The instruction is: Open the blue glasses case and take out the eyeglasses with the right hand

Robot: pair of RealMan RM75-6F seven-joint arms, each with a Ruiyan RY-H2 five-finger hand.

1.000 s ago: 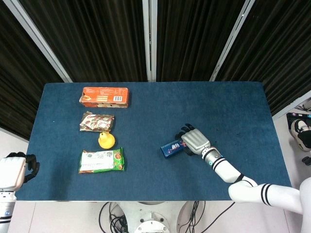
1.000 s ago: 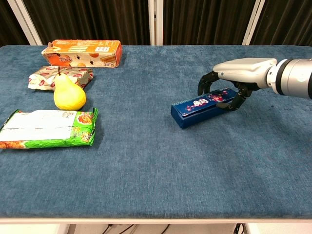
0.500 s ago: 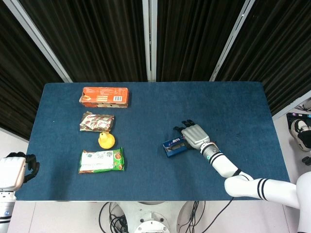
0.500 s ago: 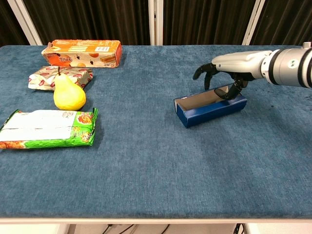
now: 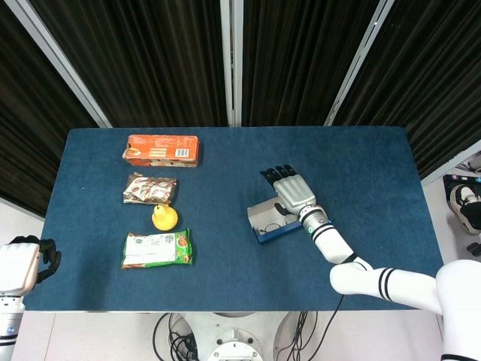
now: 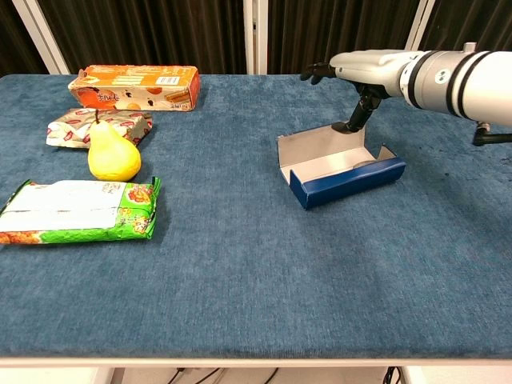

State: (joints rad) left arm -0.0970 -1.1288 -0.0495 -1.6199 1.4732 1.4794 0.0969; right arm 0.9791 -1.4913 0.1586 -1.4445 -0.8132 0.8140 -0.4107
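Note:
The blue glasses case (image 6: 348,180) lies right of the table's middle with its grey-lined lid (image 6: 316,148) swung up and back. In the head view the case (image 5: 270,232) shows its pale inside with a few dark marks; I cannot make out the eyeglasses clearly. My right hand (image 6: 364,68) hovers above the lid's far edge, fingers stretched out flat, and its thumb points down and touches the lid's top corner. It holds nothing. My left hand (image 5: 22,263) hangs off the table's front left corner, fingers loosely bent and empty.
On the left stand an orange box (image 6: 134,86), a crinkled snack wrapper (image 5: 150,188), a yellow pear (image 6: 113,154) and a green packet (image 6: 80,210). Blue cloth covers the table (image 6: 240,280). Dark curtains hang behind.
The case went from closed to open: the lid swung up and back. My right hand lifted off the case and moved away from me with the lid. The left hand stayed still.

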